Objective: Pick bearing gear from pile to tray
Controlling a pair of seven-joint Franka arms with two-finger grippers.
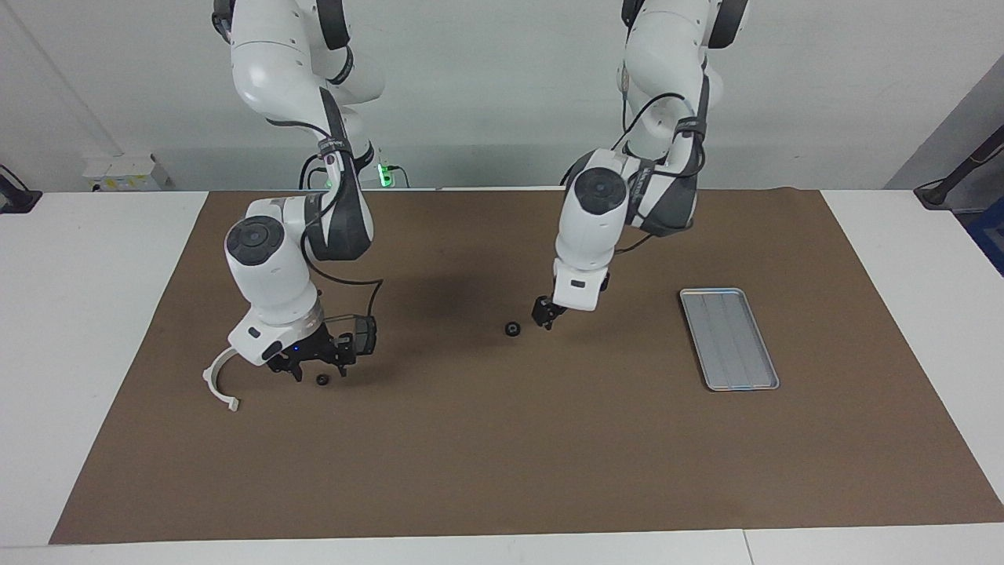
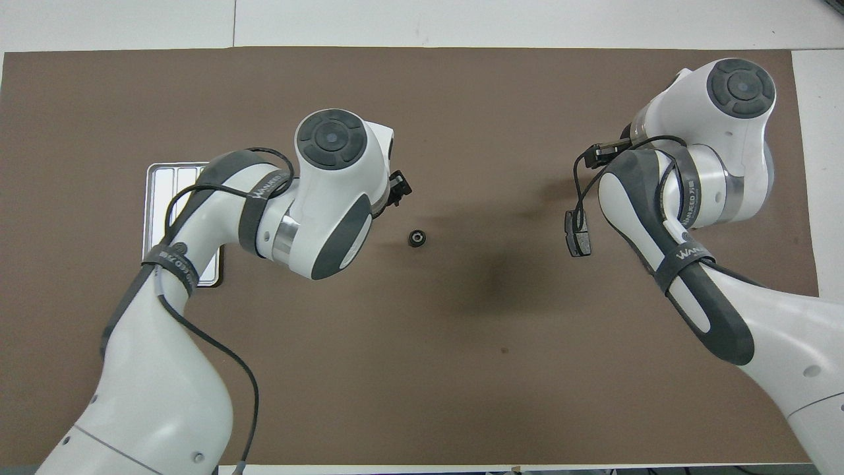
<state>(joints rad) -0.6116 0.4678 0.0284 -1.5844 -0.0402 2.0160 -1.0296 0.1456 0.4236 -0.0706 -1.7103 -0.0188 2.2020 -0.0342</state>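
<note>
On the brown mat [image 1: 502, 455] that covers most of the white bench [image 1: 94, 314], the left gripper [image 1: 547, 314] hangs low near the middle, its fingers spread and holding nothing. Just beside it, toward the right arm's end, a small black gear [image 1: 513, 329] lies alone on the mat, apart from the fingertips. The tray [image 1: 729, 338] sits flat toward the left arm's end, well apart from the gear, with bare mat between them and a wide strip of mat between the tray and the mat's edge.

Toward the right arm's end, the right gripper [image 1: 318, 361] is low over the mat. Its fingers stand partly apart with nothing visibly between them. A white curved bracket [image 1: 219, 382] lies just beside it, close to the mat's edge, and a second tiny black round piece [image 1: 322, 380] rests on the mat right under the fingertips. A dark grey pad [image 1: 362, 336] shows beside the gripper, nearer to the robots.

From the middle of the mat out to its edge farthest from the robots, the surface lies open.

From overhead, the left arm covers much of the tray [image 2: 165, 198] and the right arm hides the bracket and the tiny piece; only the facing view shows those. The overhead view shows the gear [image 2: 416, 238] plainly and a pad [image 2: 579, 232] by the right arm.
</note>
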